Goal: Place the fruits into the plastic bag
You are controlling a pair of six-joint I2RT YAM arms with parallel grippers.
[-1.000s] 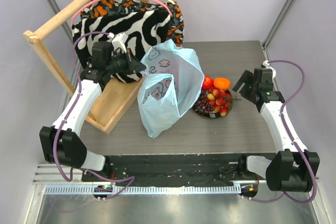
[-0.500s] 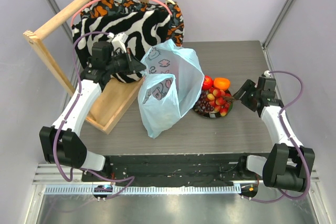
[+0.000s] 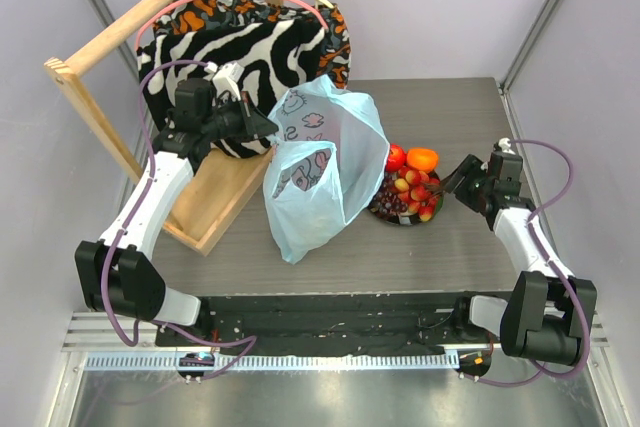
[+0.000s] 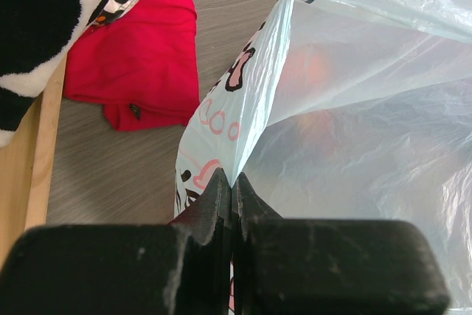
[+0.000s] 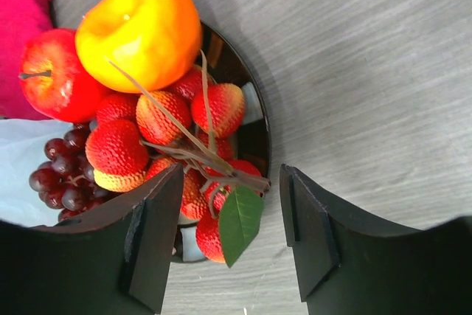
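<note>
A grey wood-grain bench (image 3: 450, 107) stands between pale walls, with a wooden rack (image 3: 100, 37) draped in zebra fabric (image 3: 250, 47) at its far left. The bag (image 3: 330, 172) is at mid-bench, its long axis running near to far, mouth at the far end and closed bottom resting nearer and slightly left. The left end effector (image 3: 268, 127) has its fingers pressed fully together on the bag's left rim, a pinch seen close up from the left wrist (image 4: 231, 182). In that view a red cloth (image 4: 144, 57) lies on the bench past the bag (image 4: 354, 108), whose film shows only an orange-pink blur too vague to name. To the bag's right, the plate (image 5: 254, 123) carries the fruit: apple (image 3: 395, 157) and orange (image 3: 422, 159) on the far side, grapes (image 3: 388, 197) near-left, and the bunch (image 3: 415, 192) near-right. The bag hides the plate's left edge and part of the grapes (image 5: 63, 175). The right end effector (image 3: 455, 179) sits at the plate's right rim, spread wide and holding nothing. From the right wrist its fingers (image 5: 230, 175) flank the dry stalks and green leaf (image 5: 240, 223) of the bunch (image 5: 162, 123), which point toward it. Those fingers cut off the plate's closest part.
</note>
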